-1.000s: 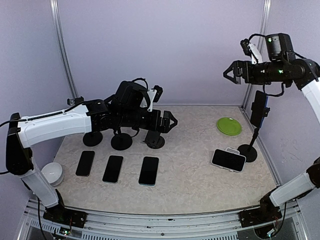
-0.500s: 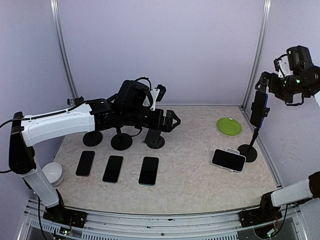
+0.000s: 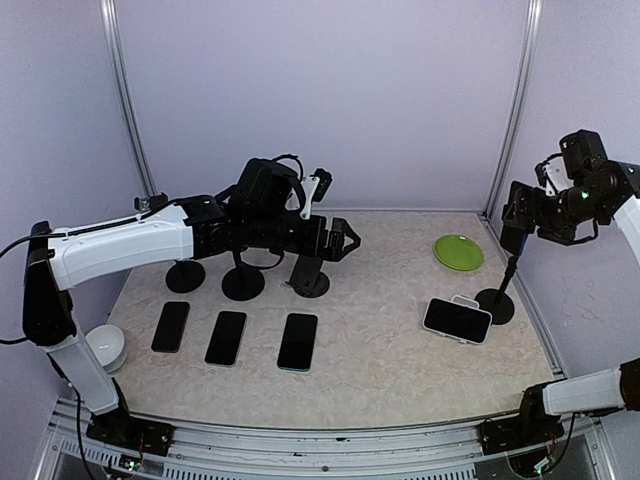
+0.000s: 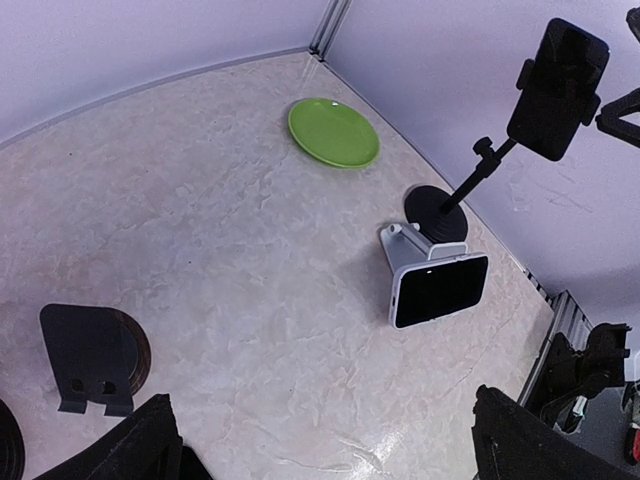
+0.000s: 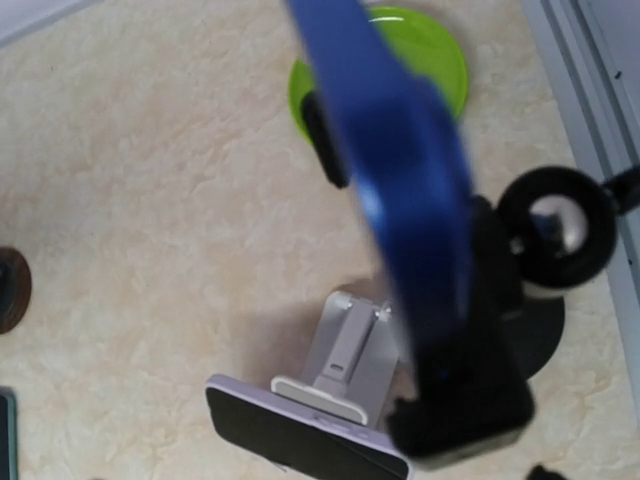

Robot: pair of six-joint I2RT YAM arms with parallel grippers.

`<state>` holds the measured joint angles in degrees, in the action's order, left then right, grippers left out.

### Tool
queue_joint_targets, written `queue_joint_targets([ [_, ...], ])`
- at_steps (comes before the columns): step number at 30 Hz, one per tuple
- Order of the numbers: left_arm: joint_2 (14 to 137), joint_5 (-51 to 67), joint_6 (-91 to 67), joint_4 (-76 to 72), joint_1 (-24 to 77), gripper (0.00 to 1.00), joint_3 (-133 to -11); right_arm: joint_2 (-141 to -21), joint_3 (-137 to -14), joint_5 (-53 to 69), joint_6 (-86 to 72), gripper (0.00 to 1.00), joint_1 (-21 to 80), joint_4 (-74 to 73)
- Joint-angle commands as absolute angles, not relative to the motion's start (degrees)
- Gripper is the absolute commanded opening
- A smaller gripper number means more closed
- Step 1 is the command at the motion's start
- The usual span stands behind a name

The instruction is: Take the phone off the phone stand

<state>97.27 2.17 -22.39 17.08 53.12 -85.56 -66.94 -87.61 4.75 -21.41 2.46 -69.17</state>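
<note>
**Phone clamped in the tall stand, right gripper beside it**

The blue phone (image 4: 557,88) sits upright in the clamp of the tall stand (image 4: 465,185), at the far right of the table (image 3: 380,340), close to the side wall. From my right wrist camera its blue edge fills the middle of the view, blurred and very near. The right gripper (image 3: 516,212) hangs at the phone's upper part. The left wrist view shows one dark finger just to the phone's right, not touching it, and those jaws are spread.

Just in front of the stand's round base is a white stand (image 4: 410,255) holding a second phone (image 4: 440,290) sideways. The green plate (image 4: 333,132) lies behind them, toward the back corner.

My left gripper (image 3: 350,240) is well apart, above mid-table, with its fingers spread wide and holding nothing. Under that arm stand three black stands (image 3: 243,283), and three phones (image 3: 226,337) lie flat in a row in front of them.
</note>
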Motion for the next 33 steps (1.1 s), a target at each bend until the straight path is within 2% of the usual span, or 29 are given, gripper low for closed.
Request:
queue_joint_targets([
  [1,97.4,3.6,-19.9,15.7,52.4,0.99,-86.9,-65.8,-85.6,5.4,-19.8,0.86,1.8,-66.4],
  [9,97.6,3.9,-19.7,15.5,51.7,0.99,-86.7,-66.9,-85.6,3.8,-18.1,0.73,1.8,-65.4],
  [16,97.3,3.7,-20.3,14.6,51.5,0.99,-85.7,-67.8,-86.4,-1.0,-15.8,0.68,1.8,-66.8],
  [23,98.3,4.2,-20.6,14.8,51.4,0.99,-86.9,-69.0,-87.3,-1.4,-14.7,0.55,1.8,-66.4],
  [29,98.7,4.0,-20.6,15.1,51.3,0.99,-87.5,-70.3,-87.3,-2.9,-13.6,0.51,1.6,-66.3],
  [33,98.8,3.8,-20.6,15.5,51.3,0.99,-87.9,-70.8,-87.8,-2.5,-12.8,0.45,1.3,-65.5],
])
